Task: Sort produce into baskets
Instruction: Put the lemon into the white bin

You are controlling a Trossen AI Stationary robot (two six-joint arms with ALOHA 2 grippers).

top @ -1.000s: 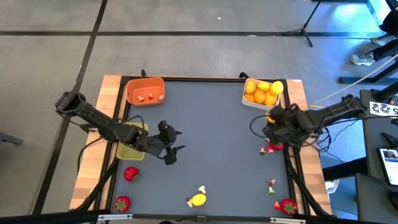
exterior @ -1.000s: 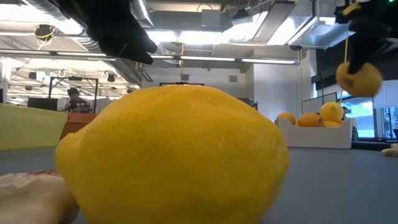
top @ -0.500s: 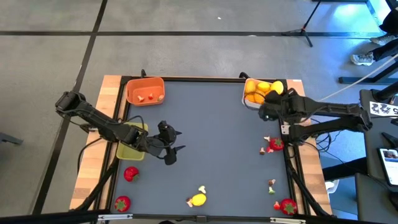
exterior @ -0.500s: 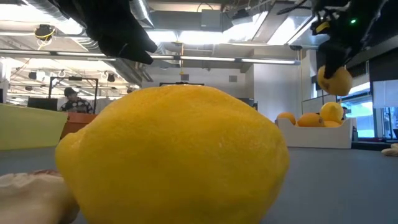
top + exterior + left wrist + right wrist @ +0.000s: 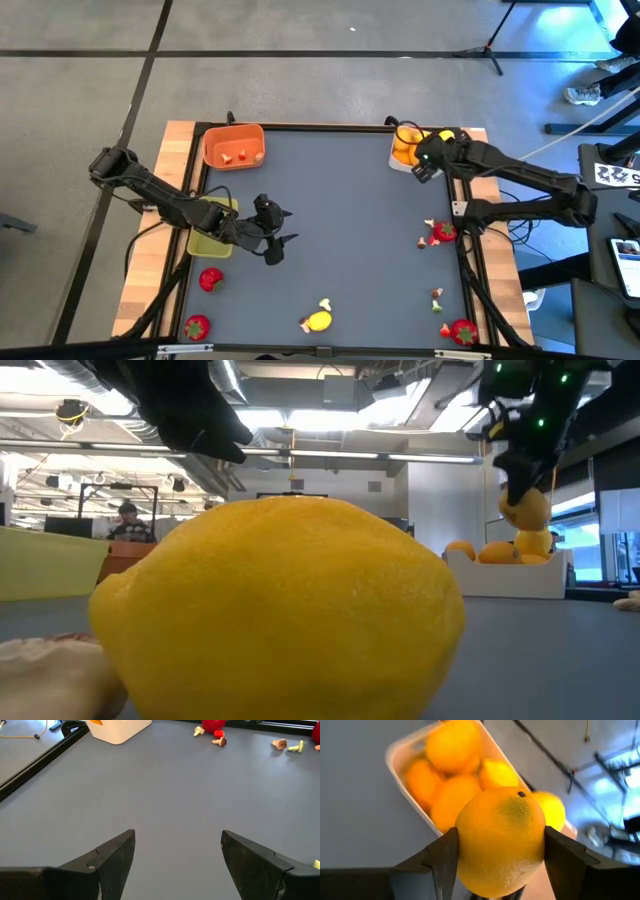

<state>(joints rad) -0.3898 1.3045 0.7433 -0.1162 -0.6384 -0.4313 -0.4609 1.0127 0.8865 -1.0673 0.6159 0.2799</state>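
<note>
Orange (image 5: 500,840) pinched by right end effector (image 5: 428,160); left end effector (image 5: 177,865) spread.

Table (image 5: 340,220): a grey top is being framed by wooden side strips.
Far corners: an orange basket (image 5: 233,146) and a white basket (image 5: 403,160) are being carried.
Left edge: a yellow-green basket (image 5: 211,243) and two strawberries (image 5: 210,279) are being carried.
Near edge: a lemon (image 5: 318,321) is being carried.
Right side: strawberries (image 5: 443,232) and small bits (image 5: 437,299) are being carried.

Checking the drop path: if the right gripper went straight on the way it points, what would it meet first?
Likely the citrus heaped in the white basket; the right gripper, holding an orange, points right at it.
</note>
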